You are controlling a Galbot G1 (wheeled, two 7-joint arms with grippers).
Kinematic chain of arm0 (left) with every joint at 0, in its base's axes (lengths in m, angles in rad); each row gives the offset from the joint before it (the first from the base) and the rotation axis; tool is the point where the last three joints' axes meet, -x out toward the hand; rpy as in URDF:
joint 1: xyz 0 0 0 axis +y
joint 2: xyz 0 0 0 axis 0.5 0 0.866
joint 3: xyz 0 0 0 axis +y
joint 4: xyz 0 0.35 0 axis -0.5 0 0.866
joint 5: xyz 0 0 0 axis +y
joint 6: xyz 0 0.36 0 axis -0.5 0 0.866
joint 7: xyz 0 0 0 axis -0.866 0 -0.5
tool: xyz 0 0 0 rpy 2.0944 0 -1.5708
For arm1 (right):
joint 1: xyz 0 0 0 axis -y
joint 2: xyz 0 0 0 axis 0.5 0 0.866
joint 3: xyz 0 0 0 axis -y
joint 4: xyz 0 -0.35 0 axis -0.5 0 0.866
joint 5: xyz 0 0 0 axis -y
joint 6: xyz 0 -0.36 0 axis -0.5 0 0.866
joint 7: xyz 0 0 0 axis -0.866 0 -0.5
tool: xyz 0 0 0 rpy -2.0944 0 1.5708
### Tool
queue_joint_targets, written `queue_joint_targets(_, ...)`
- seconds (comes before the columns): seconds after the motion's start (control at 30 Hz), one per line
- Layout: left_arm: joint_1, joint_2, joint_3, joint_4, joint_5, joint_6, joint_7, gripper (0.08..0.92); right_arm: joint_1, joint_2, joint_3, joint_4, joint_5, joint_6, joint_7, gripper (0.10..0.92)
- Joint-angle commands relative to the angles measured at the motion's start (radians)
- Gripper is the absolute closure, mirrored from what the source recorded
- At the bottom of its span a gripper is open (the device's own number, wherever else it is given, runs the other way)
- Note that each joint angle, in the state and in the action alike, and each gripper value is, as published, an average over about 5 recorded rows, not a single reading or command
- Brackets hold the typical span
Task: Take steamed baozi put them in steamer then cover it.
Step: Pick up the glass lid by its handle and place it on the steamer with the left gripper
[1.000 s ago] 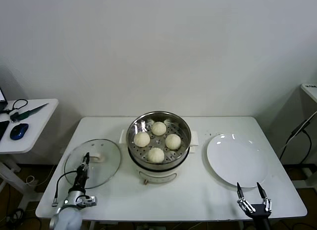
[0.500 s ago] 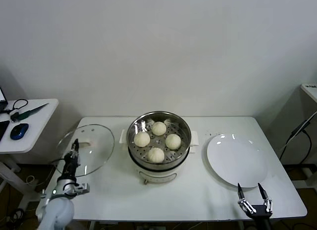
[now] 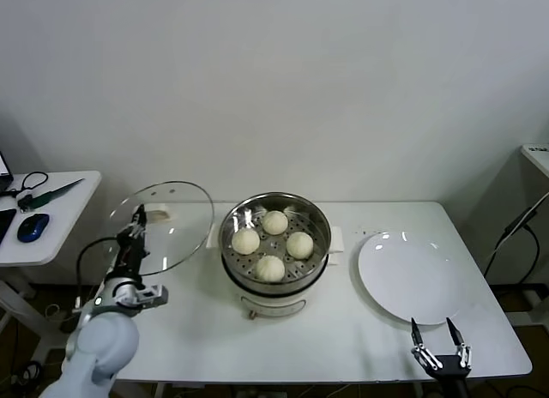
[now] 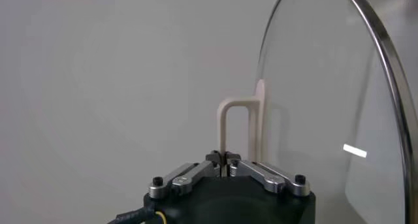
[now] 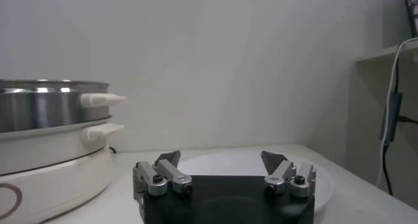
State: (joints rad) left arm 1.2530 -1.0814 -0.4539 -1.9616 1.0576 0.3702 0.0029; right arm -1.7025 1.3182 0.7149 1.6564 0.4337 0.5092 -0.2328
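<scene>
Several cream-white steamed baozi (image 3: 273, 243) lie on the perforated tray inside the shiny steamer (image 3: 319, 229) at the middle of the table. My left gripper (image 3: 136, 220) is shut on the white handle (image 4: 239, 128) of the clear glass lid (image 3: 184, 226), which hangs tilted in the air left of the steamer. In the left wrist view the jaws pinch the handle's loop (image 4: 223, 160). My right gripper (image 3: 438, 339) stands open at the table's front right edge, with nothing between its fingers (image 5: 222, 160).
A flat white plate (image 3: 410, 278) lies right of the steamer. A side table (image 3: 51, 211) with a mouse and cables stands at the far left. A cable hangs at the far right.
My left gripper has lifted the glass lid off the table, raising it almost straight up. The right arm has not moved.
</scene>
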Motion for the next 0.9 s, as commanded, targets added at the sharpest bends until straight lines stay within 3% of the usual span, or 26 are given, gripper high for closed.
queue_joint_targets(0.03,0.01,0.035,0.02,-0.127,-0.029,0.077,0.089,0.869,0.006,0.0,-0.008,-0.003,-0.006,0.008,0.003,0.203)
queue_joint_targets(0.3,-0.077,-0.058,0.303,-0.212,0.154,0.227,0.18,0.869,0.016,-0.013,-0.019,-0.025,0.001,0.031,0.002,0.203)
queue_joint_targets(0.63,-0.124,-0.325,0.553,-0.1,0.418,0.271,0.235,0.869,0.02,-0.032,-0.027,-0.037,0.024,0.046,0.004,0.203)
queue_joint_targets(0.9,-0.18,-0.46,0.613,0.05,0.513,0.282,0.234,0.869,0.022,-0.032,-0.029,-0.04,0.033,0.053,0.006,0.203)
